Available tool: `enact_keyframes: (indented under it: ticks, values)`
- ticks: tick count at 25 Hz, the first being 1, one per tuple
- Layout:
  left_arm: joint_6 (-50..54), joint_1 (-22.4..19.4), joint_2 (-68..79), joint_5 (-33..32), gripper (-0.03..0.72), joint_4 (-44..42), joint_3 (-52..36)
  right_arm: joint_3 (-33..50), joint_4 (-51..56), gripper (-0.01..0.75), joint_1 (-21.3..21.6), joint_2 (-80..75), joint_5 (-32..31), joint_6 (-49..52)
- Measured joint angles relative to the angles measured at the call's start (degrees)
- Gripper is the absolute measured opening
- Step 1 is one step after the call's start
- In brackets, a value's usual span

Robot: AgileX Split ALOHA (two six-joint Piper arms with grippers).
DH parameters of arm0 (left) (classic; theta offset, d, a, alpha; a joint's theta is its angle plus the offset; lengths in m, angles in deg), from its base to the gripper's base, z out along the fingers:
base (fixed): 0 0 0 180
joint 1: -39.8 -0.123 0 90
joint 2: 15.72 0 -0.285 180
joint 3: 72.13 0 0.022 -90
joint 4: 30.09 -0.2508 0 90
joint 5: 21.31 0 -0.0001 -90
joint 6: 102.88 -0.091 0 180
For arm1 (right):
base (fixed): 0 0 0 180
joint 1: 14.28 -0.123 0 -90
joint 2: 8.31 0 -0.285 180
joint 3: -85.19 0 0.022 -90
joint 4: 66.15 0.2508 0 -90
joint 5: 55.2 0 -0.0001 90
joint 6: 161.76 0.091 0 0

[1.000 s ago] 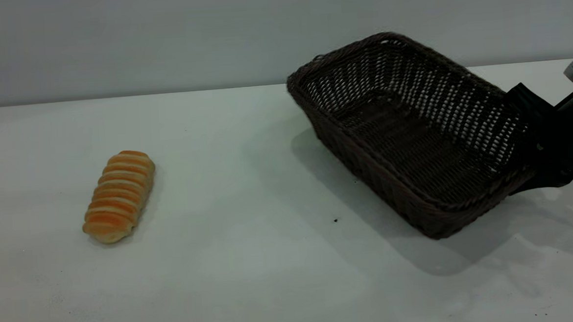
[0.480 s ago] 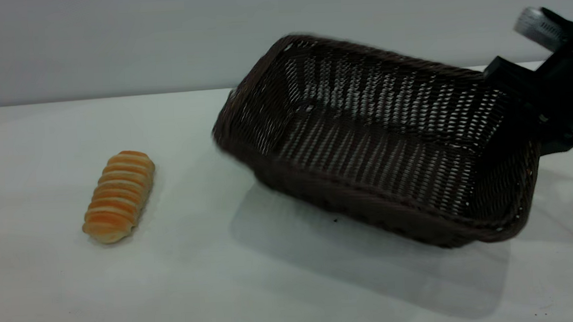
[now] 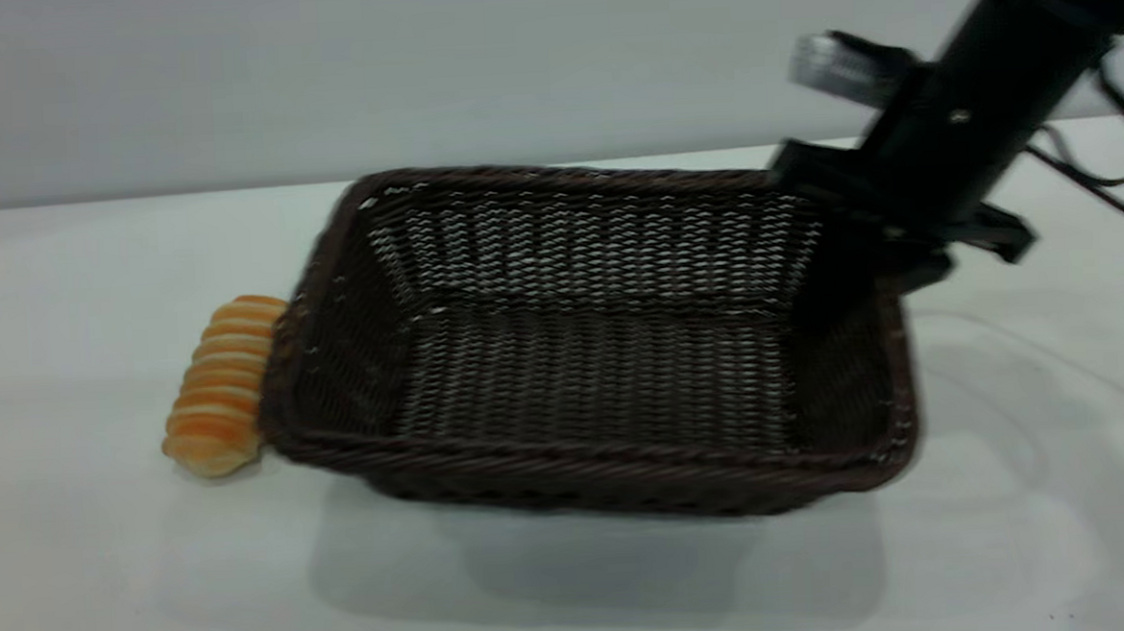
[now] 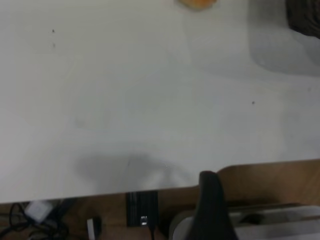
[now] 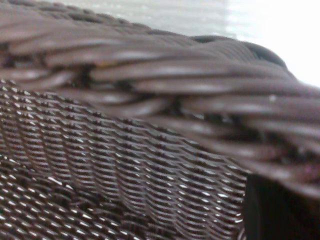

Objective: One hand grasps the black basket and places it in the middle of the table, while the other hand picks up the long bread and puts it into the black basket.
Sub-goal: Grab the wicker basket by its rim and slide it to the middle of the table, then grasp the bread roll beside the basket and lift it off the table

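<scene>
Exterior view shows the right tool (image 3: 847,243) clamped on the right-hand rim of the dark woven wicker basket (image 3: 583,353), carrying it just above the white desk (image 3: 104,570), its far end beside the golden ridged bread roll (image 3: 220,391), presumably toward a central set-down.

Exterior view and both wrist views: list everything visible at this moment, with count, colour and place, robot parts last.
black basket: one, dark brown-black wicker, mid-table, held at its right end, near edge seemingly raised above its shadow
long bread: one, golden-orange with pale ridges, on the table at the basket's left end, partly hidden by it
table: one, white-grey
cables: a few, dark, below the table edge in the left wrist view
right pincer: one, black, gripping the basket's right rim
left pincer: one, black, back at the table's edge
</scene>
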Motion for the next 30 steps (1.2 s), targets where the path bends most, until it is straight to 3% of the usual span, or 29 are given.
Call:
enact_keyframes:
  ticks: [6, 9, 17, 20, 26, 30]
  values:
    - [0.00, 0.00, 0.00, -2.55, 0.586, 0.00, 0.00, -4.30, -0.34, 0.122, -2.17, -5.20, -1.23, 1.90]
    - [-0.02, 0.00, 0.00, -3.05, 0.586, 0.00, 0.00, -4.49, -2.02, 0.163, -2.17, -5.53, -1.67, 2.10]
    - [-0.02, 0.00, 0.00, -3.19, 0.586, 0.00, 0.00, -9.34, -5.10, 0.471, -1.68, -5.53, -7.51, 2.56]
    - [-0.02, 0.00, 0.00, -3.19, 0.586, -0.04, 0.00, -13.26, -5.72, 0.550, -0.13, -5.53, -12.35, 2.91]
    - [-0.02, 0.00, 0.00, -2.98, 0.586, -0.80, 0.00, -23.49, -11.24, 0.578, 5.25, -5.53, -24.35, 4.84]
    - [-0.02, 0.00, 0.00, -1.50, 0.586, -0.95, 0.00, -26.61, -21.42, 0.578, 6.67, -4.69, -25.78, 6.88]
